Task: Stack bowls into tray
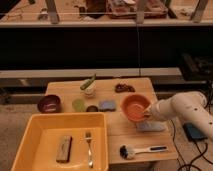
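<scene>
The orange-red bowl (134,106) is lifted above the wooden table and tilted, with its opening facing the camera. My gripper (148,113) is shut on its right rim, and the white arm reaches in from the right. The dark maroon bowl (49,104) stands on the table at the left, just beyond the far left corner of the yellow tray (47,127). The tray sits at the front left. It holds a fork (89,148) and a brown block (63,148).
A green cup (78,104), a small dark disc (92,108) and a grey-blue pad (106,105) lie between the bowls. A white cup with a green item (89,88) and a dark object (124,88) stand at the back. A brush (141,150) lies at the front right, and a grey pad (150,127) lies under the arm.
</scene>
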Tool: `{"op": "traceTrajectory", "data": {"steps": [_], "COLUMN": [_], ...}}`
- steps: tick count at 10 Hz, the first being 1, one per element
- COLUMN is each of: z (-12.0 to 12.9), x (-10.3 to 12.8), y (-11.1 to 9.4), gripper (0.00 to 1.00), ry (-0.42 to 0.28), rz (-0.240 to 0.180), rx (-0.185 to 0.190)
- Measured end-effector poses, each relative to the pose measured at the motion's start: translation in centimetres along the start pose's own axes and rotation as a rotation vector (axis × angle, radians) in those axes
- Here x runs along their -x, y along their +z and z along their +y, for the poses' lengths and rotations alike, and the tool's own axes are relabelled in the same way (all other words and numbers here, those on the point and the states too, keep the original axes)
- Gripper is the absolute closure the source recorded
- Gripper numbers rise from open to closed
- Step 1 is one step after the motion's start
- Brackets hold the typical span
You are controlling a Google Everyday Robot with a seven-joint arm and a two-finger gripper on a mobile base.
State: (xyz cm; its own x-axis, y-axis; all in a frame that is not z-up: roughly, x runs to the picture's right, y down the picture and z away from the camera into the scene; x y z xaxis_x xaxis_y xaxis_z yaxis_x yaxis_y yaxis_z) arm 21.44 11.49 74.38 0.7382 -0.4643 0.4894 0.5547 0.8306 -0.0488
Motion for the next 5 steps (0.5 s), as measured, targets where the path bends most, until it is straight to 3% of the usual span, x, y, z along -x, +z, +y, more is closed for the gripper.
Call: {"op": "traceTrajectory", "data": {"steps": [1,3,5], "z": [-1.9,-8.4,-14.9], "x": [-0.8,-2.8,-2.9], "y": [-0.2,-0.9,-2.2], "gripper": [0.94,0.94,0.94], "ry": [-0.02,-0.094,-0.169], "rz": [-0.007,-0.026,-0.047], "rx": [-0.016,-0.067,-0.115]}}
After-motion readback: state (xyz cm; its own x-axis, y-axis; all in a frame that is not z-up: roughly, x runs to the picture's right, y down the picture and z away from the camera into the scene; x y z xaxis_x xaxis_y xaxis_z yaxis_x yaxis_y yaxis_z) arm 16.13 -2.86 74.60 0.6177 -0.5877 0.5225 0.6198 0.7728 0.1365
